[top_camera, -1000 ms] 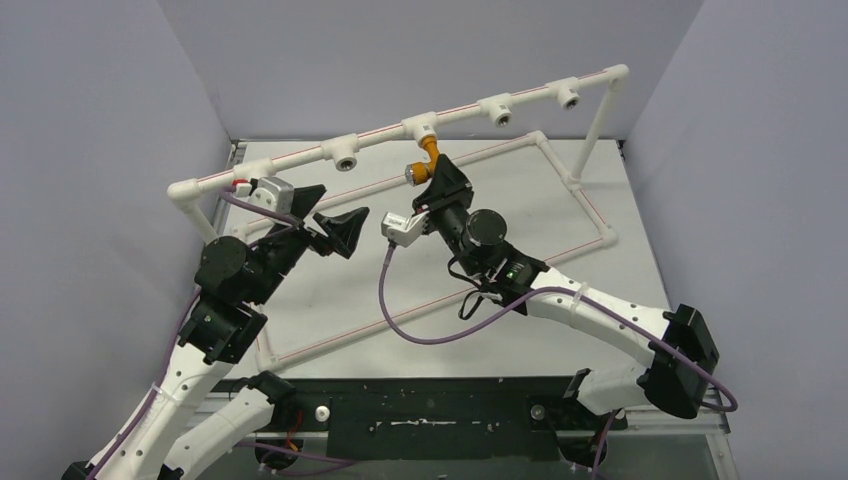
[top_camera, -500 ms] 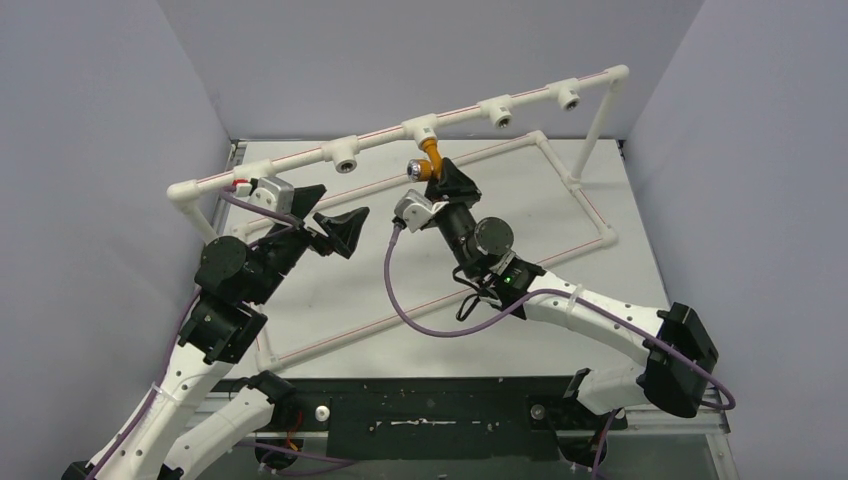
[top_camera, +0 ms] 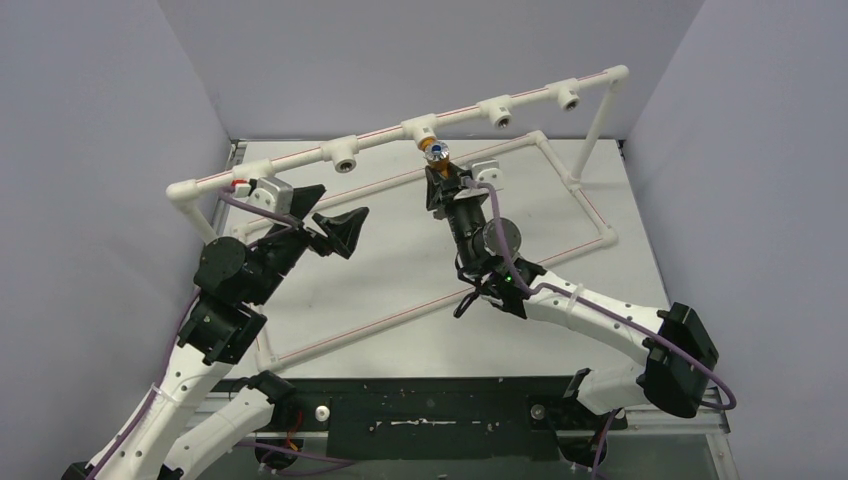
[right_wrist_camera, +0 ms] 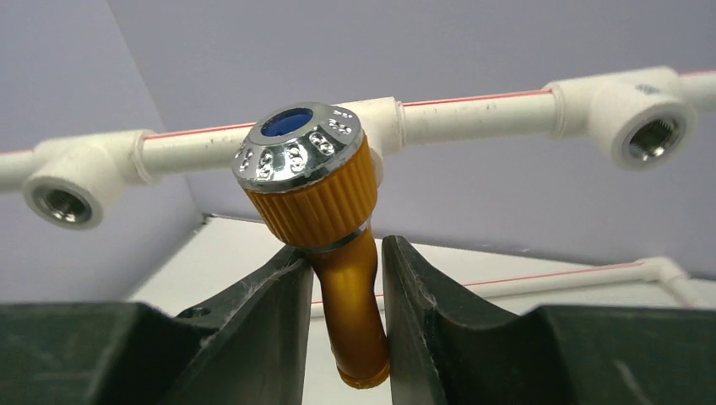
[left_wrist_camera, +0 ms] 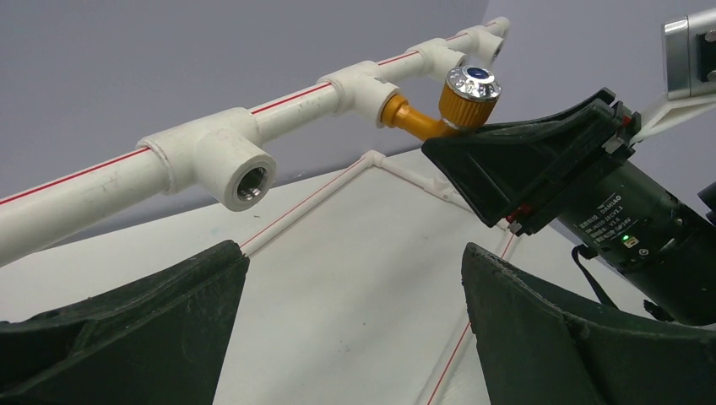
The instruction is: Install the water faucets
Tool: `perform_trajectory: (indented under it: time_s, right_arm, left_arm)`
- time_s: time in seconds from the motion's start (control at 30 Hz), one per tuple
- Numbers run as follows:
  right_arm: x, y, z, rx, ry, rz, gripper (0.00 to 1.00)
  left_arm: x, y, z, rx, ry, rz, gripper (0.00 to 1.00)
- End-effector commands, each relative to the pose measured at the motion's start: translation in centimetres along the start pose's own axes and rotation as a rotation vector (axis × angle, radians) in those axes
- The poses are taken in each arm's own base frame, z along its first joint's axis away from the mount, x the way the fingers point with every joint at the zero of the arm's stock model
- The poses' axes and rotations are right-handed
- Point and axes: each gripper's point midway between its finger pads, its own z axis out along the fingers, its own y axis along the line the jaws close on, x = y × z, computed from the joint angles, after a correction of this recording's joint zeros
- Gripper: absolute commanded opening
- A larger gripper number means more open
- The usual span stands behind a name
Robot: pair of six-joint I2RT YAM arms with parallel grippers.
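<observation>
An orange-brass water faucet [top_camera: 436, 150] with a silvery round cap sits in the middle tee of the raised white pipe [top_camera: 380, 138]. My right gripper [top_camera: 440, 172] reaches up to it from below. In the right wrist view its two black fingers pinch the bent spout of the faucet [right_wrist_camera: 325, 194] just under the ribbed knob, so the right gripper [right_wrist_camera: 346, 253] is shut on it. My left gripper [top_camera: 325, 212] hovers wide open to the left of the faucet, below the pipe, and holds nothing [left_wrist_camera: 355, 261]. The left wrist view shows the faucet [left_wrist_camera: 439, 114] with the right finger under it.
Empty threaded tee sockets sit along the pipe, one to the left [top_camera: 345, 155] and two to the right [top_camera: 497, 110] [top_camera: 567, 95]. A lower white pipe frame [top_camera: 585, 205] lies on the table. Grey walls close in on both sides and at the back.
My right wrist has rolled round: its camera block swung from the left of the gripper to the right. The faucet turned with it, its cap going from pointing left to facing up. The left arm stayed still.
</observation>
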Motion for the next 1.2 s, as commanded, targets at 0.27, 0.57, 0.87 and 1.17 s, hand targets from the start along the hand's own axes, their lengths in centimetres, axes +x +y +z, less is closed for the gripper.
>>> perform_trajectory:
  time_s: [0.27, 0.57, 0.87, 1.17]
  right_arm:
    - [-3.9, 0.7, 0.1, 0.086, -0.093, 0.998, 0.00]
    - [-2.5, 2.2, -0.4, 0.060, -0.012, 1.367, 0.00]
    - [-1.6, 2.6, -0.7, 0.081, 0.046, 1.357, 0.00]
    - [-1.9, 1.1, -1.9, 0.080, 0.040, 1.190, 0.61]
  left_arm:
    - [-3.0, -0.8, -0.6, 0.022, -0.081, 0.008, 0.97]
    - [-2.8, -0.7, -0.4, 0.020, -0.075, 0.008, 0.97]
    - [-2.7, -0.6, -0.3, 0.013, -0.071, 0.009, 0.97]
    - [-2.4, -0.4, -0.1, 0.008, -0.061, 0.010, 0.97]
